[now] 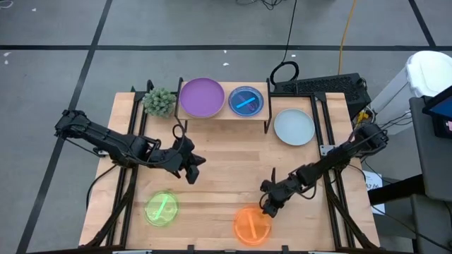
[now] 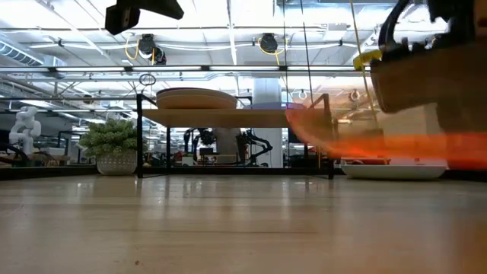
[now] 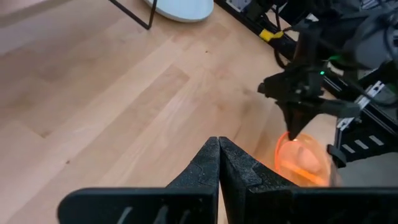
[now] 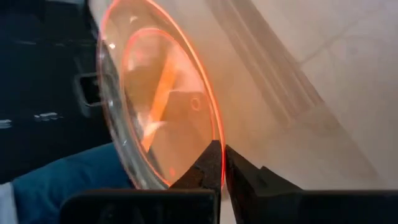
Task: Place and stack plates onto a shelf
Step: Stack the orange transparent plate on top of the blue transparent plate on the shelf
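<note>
The shelf (image 1: 224, 115) stands at the table's far side. It carries a purple plate (image 1: 201, 97) and a translucent blue plate (image 1: 246, 101). A grey-blue plate (image 1: 294, 126) lies on the table to the right of the shelf. A translucent green plate (image 1: 162, 209) lies near the left front. The translucent orange plate (image 1: 252, 224) is at the near edge, and my right gripper (image 1: 268, 204) is shut on its far rim. My left gripper (image 1: 191, 169) is shut and hovers over the table's middle-left, touching nothing. The other plates are in view. My right gripper pinches the orange plate's rim (image 4: 214, 140) between its two fingers, on the plate's far side. The fingers (image 3: 293, 127) come from above, pointing down. In the low view the orange plate (image 2: 380, 144) shows above the tabletop line, tilted.
A small potted plant (image 1: 159, 102) stands at the shelf's left end. Dark rails run along both table sides, and a keyboard (image 1: 321, 87) lies beyond the far right corner. Bare wood lies between the shelf and the near plates. Something blue (image 4: 56, 180) shows beyond the near edge.
</note>
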Available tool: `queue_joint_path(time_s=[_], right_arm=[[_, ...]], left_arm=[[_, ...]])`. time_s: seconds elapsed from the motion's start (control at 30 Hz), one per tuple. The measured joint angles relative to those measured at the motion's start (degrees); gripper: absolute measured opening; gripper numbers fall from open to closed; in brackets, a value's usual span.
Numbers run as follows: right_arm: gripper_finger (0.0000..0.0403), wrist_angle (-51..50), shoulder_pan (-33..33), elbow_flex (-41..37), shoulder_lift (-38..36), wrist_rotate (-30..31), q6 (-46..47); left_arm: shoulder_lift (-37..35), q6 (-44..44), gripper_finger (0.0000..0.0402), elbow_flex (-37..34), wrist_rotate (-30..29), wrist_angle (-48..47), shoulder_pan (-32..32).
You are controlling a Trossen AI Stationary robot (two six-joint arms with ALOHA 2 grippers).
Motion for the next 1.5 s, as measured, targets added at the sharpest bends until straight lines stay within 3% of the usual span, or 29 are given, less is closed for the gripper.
queue_joint_path(time_s=[0.17,0.37,0.63,0.77,1.07,1.33,1.5], right_arm=[[0.0001,-0.02,-1.62,0.0,-3.7,0.35,1.28],[0.0,-0.02,-4.08,0.04,-10.63,5.33,5.74],[0.0,-6.94,-9.98,0.11,-21.42,8.03,16.14],[0.0,-9.07,-12.78,0.13,-26.63,13.17,20.74],[0.0,-18.92,-18.89,0.74,-34.57,15.17,21.31],[0.0,-35.82,-24.51,9.76,-35.66,11.89,15.71],[0.0,-39.94,-28.26,13.31,-35.68,10.34,11.54]], left_arm=[[0.0,1.97,0.0003,0.0,-0.37,-0.03,0.0],[0.0,3.28,0.0003,-0.01,-0.43,-0.05,0.0],[-0.02,4.37,0.0003,0.0,-5.17,-0.33,0.0],[-0.04,6.96,0.0003,-0.01,-5.35,-0.33,0.13],[-0.07,14.02,0.0003,0.0,-4.26,-3.18,1.11],[-0.09,13.95,0.0003,0.0,-1.37,-2.75,1.09],[-0.09,13.91,0.0003,0.0,-1.37,-2.74,1.09]])
